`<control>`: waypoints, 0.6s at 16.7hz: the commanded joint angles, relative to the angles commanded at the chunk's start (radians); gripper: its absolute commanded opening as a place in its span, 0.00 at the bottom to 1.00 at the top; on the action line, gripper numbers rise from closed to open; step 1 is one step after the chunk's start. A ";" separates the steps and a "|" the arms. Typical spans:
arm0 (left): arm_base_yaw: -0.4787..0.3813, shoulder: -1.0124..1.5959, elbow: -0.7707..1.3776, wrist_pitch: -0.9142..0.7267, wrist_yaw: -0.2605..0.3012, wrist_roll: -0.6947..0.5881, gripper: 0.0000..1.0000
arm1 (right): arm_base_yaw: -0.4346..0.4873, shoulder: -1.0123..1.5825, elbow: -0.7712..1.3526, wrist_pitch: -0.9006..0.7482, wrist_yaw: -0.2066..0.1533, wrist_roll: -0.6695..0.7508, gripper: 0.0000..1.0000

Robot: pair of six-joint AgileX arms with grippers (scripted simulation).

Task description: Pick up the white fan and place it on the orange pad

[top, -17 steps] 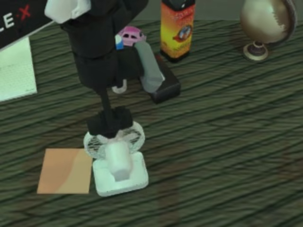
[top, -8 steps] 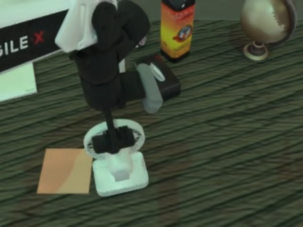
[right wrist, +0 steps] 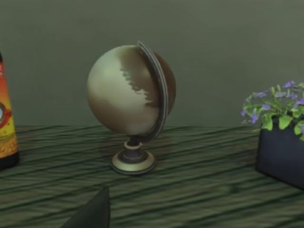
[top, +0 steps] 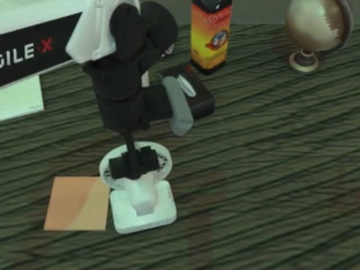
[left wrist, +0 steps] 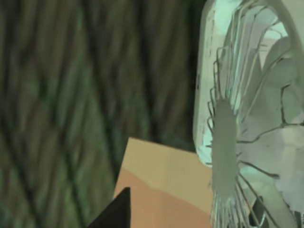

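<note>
Top view: at the left, the orange pad (top: 77,203) lies bare on the worktop (top: 270,169), its right edge touching the base of the white fan (top: 143,205), which stands just right of it. Over the last second the left gripper (top: 133,163) has dropped onto the fan's neck behind the grille, and its fingers now look drawn in around it, though I cannot tell if they grip. The fan has not moved, so lifting remains. The right gripper is parked, facing a globe (right wrist: 130,95).
</note>
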 joint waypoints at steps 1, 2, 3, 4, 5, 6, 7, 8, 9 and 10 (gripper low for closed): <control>0.000 0.000 0.000 0.000 0.000 0.000 0.62 | 0.000 0.000 0.000 0.000 0.000 0.000 1.00; 0.000 0.000 0.000 0.000 0.000 0.000 0.55 | 0.000 0.000 0.000 0.000 0.000 0.000 1.00; 0.000 0.000 0.000 0.000 0.000 0.000 0.47 | 0.000 0.000 0.000 0.000 0.000 0.000 1.00; 0.000 0.000 0.000 0.000 0.000 0.000 0.40 | 0.000 0.000 0.000 0.000 0.000 0.000 1.00; 0.000 0.000 0.000 0.000 0.000 0.000 0.32 | 0.000 0.000 0.000 0.000 0.000 0.000 1.00; 0.000 0.000 0.000 0.000 0.000 0.000 0.25 | 0.000 0.000 0.000 0.000 0.000 0.000 1.00; 0.000 0.000 0.000 0.000 0.000 0.000 0.17 | 0.000 0.000 0.000 0.000 0.000 0.000 1.00; 0.000 0.000 0.000 0.000 0.000 0.000 0.10 | 0.000 0.000 0.000 0.000 0.000 0.000 1.00; 0.000 0.000 0.000 0.000 0.000 0.000 0.02 | 0.000 0.000 0.000 0.000 0.000 0.000 1.00; 0.000 0.000 0.000 0.000 0.000 0.000 0.00 | 0.000 0.000 0.000 0.000 0.000 0.000 1.00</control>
